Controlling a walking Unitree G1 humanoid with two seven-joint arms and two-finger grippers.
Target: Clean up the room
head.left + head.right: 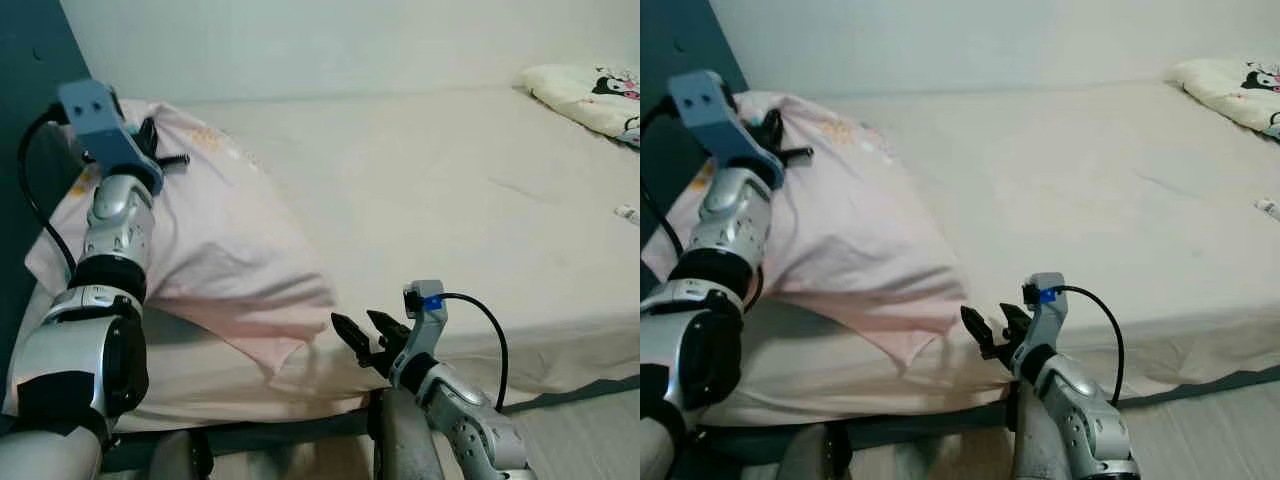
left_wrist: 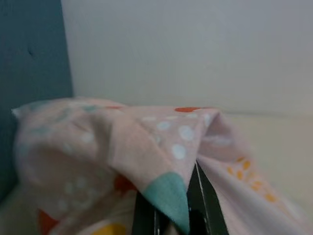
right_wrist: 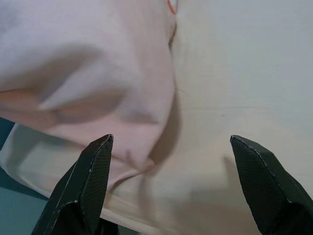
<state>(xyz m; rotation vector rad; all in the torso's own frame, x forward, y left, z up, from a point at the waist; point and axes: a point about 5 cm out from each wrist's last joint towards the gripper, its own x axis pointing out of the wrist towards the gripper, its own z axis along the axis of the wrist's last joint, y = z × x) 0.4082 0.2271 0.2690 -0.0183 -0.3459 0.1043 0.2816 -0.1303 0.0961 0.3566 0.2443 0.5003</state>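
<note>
Left eye view had the dark teal headboard (image 1: 25, 120) at the far left, and the pink pillow (image 1: 215, 240) lay against it at the head of the bed, on the cream mattress sheet (image 1: 420, 190). Left gripper (image 1: 160, 148) was raised over the pillow's upper far corner; left wrist view showed its black fingers (image 2: 203, 200) pressed together on a fold of the patterned pillowcase fabric (image 2: 161, 147), pinching it, likely so the pillow could be dragged or squared up against the headboard. Pillow sat skewed, its near corner (image 1: 285, 350) drooping over the mattress edge, which probably explains the grip at the opposite end. Moving right, right gripper (image 1: 362, 335) hovered low at the bed's near edge, just beside that drooping corner and not touching it; right wrist view showed its two fingers (image 3: 90, 176) spread wide with pillow and sheet between them, nothing held, seemingly staged to catch the loose corner. Middle of the bed was bare sheet with a few creases. At the far right a second cushion with a cartoon print (image 1: 590, 100) lay at the far corner, well apart from both arms, and a small pale object (image 1: 627, 213) sat at the right frame edge, too small to identify. Tidying looked early, pillow not yet straight.
</note>
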